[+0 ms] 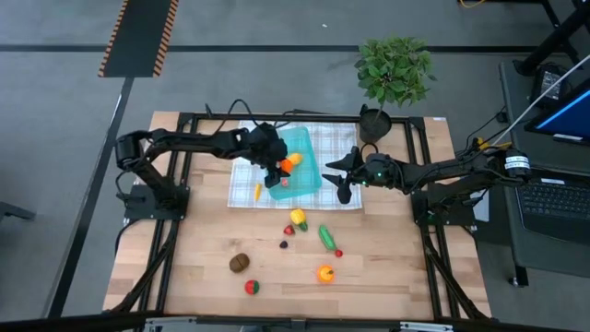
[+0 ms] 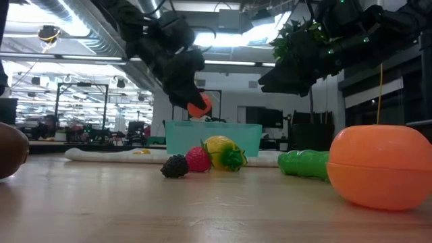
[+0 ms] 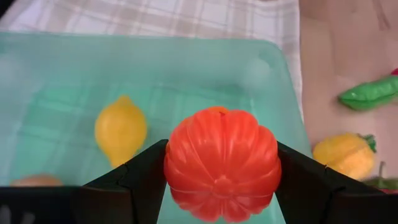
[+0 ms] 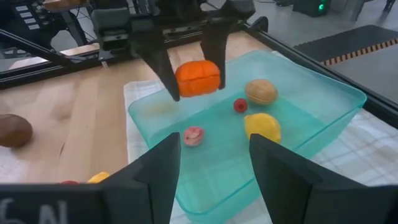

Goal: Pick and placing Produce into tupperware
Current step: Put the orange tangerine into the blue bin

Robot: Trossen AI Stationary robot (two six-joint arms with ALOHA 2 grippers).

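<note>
Over tupperware (image 1: pixel 306 159): left gripper (image 1: pixel 282 171) pinches orange (image 3: pixel 222 163), held clear above floor.
Hidden: orange's flanks behind 2 fingers (image 3: pixel 140 177).
Inside: lemon (image 3: pixel 120 128).
Right gripper (image 4: pixel 212 163): spread, beside tupperware.

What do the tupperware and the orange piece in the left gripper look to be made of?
Tupperware: likely thin translucent teal plastic; the checked cloth shows through it. Orange piece, held in the left gripper: probably glossy moulded plastic, with even ribs and soft highlights.
</note>
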